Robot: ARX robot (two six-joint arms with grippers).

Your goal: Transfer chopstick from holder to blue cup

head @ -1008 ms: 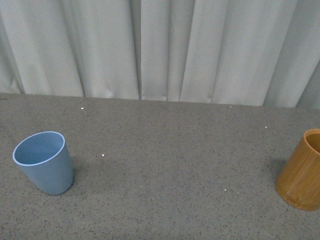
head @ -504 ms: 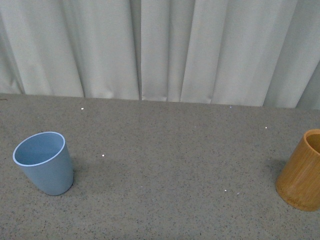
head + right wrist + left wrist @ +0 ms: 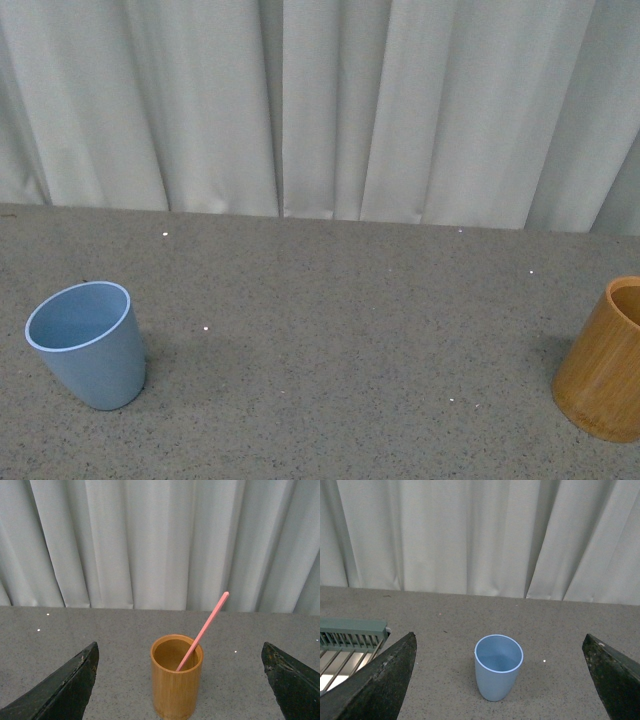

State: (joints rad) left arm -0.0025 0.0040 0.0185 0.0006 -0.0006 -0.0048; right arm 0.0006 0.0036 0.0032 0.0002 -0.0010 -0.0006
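Note:
The light blue cup [image 3: 88, 343] stands empty on the grey table at the left; it also shows in the left wrist view [image 3: 498, 666]. The orange-brown wooden holder [image 3: 606, 361] stands at the right edge, partly cut off; in the right wrist view the holder [image 3: 176, 682] has one salmon-pink chopstick [image 3: 203, 630] leaning out of it. My left gripper [image 3: 501, 680] is open, its jaws wide on both sides of the blue cup and short of it. My right gripper [image 3: 180, 680] is open, its jaws wide on both sides of the holder and short of it. Neither arm shows in the front view.
Pale curtains [image 3: 320, 100] hang behind the table's far edge. A grey-green slatted rack [image 3: 350, 632] sits beside the blue cup in the left wrist view. Grey speckled table [image 3: 330, 350] lies between the two cups.
In the front view the whole scene has shifted slightly downward; cups and chopstick keep their places on the table.

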